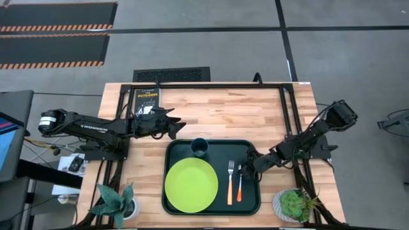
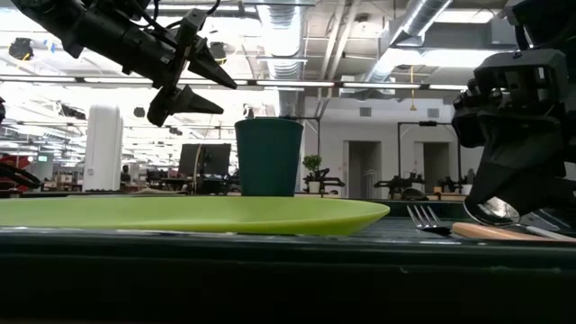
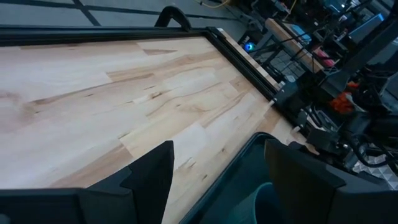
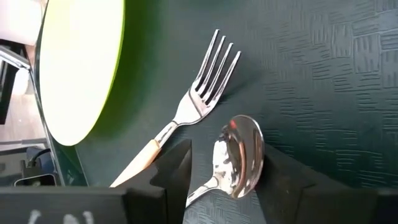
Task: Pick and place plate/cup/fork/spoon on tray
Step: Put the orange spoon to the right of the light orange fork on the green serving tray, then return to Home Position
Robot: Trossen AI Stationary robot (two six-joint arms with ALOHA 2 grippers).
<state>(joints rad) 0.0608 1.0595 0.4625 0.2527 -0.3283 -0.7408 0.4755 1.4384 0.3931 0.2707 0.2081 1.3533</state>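
The left gripper [image 1: 181, 129] hangs open and empty above the table beside the tray [image 1: 252, 206], which holds the plate [image 1: 190, 184], cup [image 1: 199, 147], fork [image 1: 231, 181] and spoon [image 1: 239, 184], whose bowl lies between the right gripper's [image 1: 248, 168] parted fingers.

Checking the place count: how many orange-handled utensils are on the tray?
2. The fork lies on the tray right of the plate; the spoon lies beside the fork, at the right gripper. None looks hidden.

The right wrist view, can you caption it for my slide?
Open right gripper around the spoon beside the fork and plate on the tray.
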